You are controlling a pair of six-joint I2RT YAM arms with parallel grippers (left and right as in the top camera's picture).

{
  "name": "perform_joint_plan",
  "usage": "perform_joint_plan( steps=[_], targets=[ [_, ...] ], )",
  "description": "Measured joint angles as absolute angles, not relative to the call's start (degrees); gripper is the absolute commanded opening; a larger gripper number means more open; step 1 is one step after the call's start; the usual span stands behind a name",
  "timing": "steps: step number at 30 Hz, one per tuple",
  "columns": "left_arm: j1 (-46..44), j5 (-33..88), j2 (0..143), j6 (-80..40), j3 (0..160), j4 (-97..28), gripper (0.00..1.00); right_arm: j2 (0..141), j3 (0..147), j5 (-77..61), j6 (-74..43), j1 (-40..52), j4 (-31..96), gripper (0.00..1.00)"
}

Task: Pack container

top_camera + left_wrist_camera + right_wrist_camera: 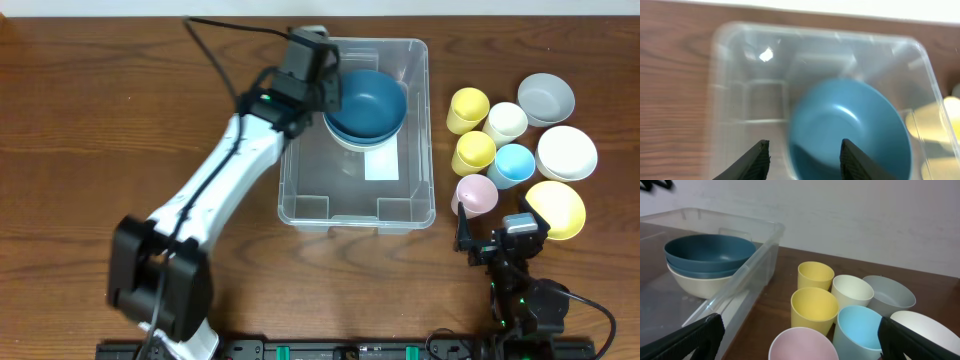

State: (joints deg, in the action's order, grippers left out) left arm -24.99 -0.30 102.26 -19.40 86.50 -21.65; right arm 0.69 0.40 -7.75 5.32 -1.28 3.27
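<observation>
Left gripper (332, 92) hung over the far part of the container (300, 205), its jaws spread apart with nothing between them, above the left rim of a dark blue bowl (368, 100). That bowl sat in the far half of the clear container, nested on a second blue bowl (697, 269), with a cream bowl (692, 286) at the bottom of the stack. A white label (382, 163) showed on the container's base just near of the stack. The container stood in the middle of the wooden table (90, 90), and the left arm (230, 170) reached in over its left wall.

Right gripper (503, 232) sat low at the near right, jaws wide apart and empty, facing a cluster of crockery to the right of the container. A pink cup (476, 193) stood closest to it, in front of the rest. Behind came a light blue cup (514, 163) and a yellow cup (473, 150), then farther off another yellow cup (467, 108) and a cream cup (506, 122). A grey bowl (546, 98), a white bowl (566, 152) and a yellow bowl (556, 208) lined the right side of the cluster. The cups stood packed close together, and the container's right wall rose between them and the stacked bowls.
</observation>
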Motion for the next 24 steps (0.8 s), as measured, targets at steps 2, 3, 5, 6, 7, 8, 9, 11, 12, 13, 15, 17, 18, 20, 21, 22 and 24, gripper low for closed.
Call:
perform_joint_plan(
  steps=[2,3,5,6,7,8,9,11,12,13,15,17,18,20,21,22,24],
  targets=[
    [-22.94,-2.87,99.61,-19.22,86.50,-23.49,0.47,0.69,0.40,-7.75,5.30,-1.28,3.27,0.99],
    [-21.65,-4.34,98.48,-19.18,86.50,-24.45,0.49,0.69,0.40,-7.75,5.32,-1.28,3.27,0.99],
    [-18.46,-7.16,96.42,-19.00,86.52,-26.96,0.56,0.69,0.40,-7.75,5.32,-1.28,3.27,0.99],
    [-16.86,-8.27,95.72,-18.96,86.52,-28.12,0.72,0.69,0.40,-7.75,5.32,-1.28,3.27,0.99],
    [-14.39,-9.58,95.00,-18.46,86.52,-29.63,0.85,0.69,0.40,-7.75,5.32,-1.28,3.27,0.99],
    [-12.78,-10.15,94.70,-18.61,86.52,-30.81,0.95,0.69,0.40,-7.75,5.32,-1.28,3.27,0.99],
    [-10.70,-10.83,94.45,-18.55,86.52,-31.88,0.98,0.69,0.40,-7.75,5.32,-1.28,3.27,0.99],
    [-6.26,-11.77,94.37,-18.41,86.52,-33.78,0.98,0.69,0.40,-7.75,5.30,-1.28,3.27,0.99],
    [-4.08,-12.19,94.37,-18.37,86.52,-34.57,0.98,0.69,0.40,-7.75,5.32,-1.28,3.27,0.99],
    [-1.83,-12.51,94.37,-18.33,86.52,-35.42,0.98,0.69,0.40,-7.75,5.32,-1.28,3.27,0.99],
    [2.20,-13.10,94.37,-18.22,86.52,-36.64,0.98,0.69,0.40,-7.75,5.32,-1.28,3.27,0.99],
    [4.75,-13.50,94.37,-18.17,86.52,-37.41,0.98,0.69,0.40,-7.75,5.30,-1.28,3.27,0.99],
    [5.89,-13.61,94.37,-18.17,86.52,-37.52,0.98,0.69,0.40,-7.75,5.32,-1.28,3.27,0.99],
    [7.33,-13.76,94.37,-18.17,86.52,-37.52,0.98,0.69,0.40,-7.75,5.32,-1.28,3.27,0.99],
    [7.99,-13.74,94.37,-18.17,86.52,-37.52,0.98,0.69,0.40,-7.75,5.32,-1.28,3.27,0.99],
    [8.54,-13.74,94.37,-18.15,86.52,-37.52,0.98,0.69,0.40,-7.75,5.32,-1.28,3.27,0.99],
    [9.19,-13.74,94.37,-18.15,86.52,-37.52,0.98,0.69,0.40,-7.75,5.30,-1.28,3.27,0.99]
  ],
)
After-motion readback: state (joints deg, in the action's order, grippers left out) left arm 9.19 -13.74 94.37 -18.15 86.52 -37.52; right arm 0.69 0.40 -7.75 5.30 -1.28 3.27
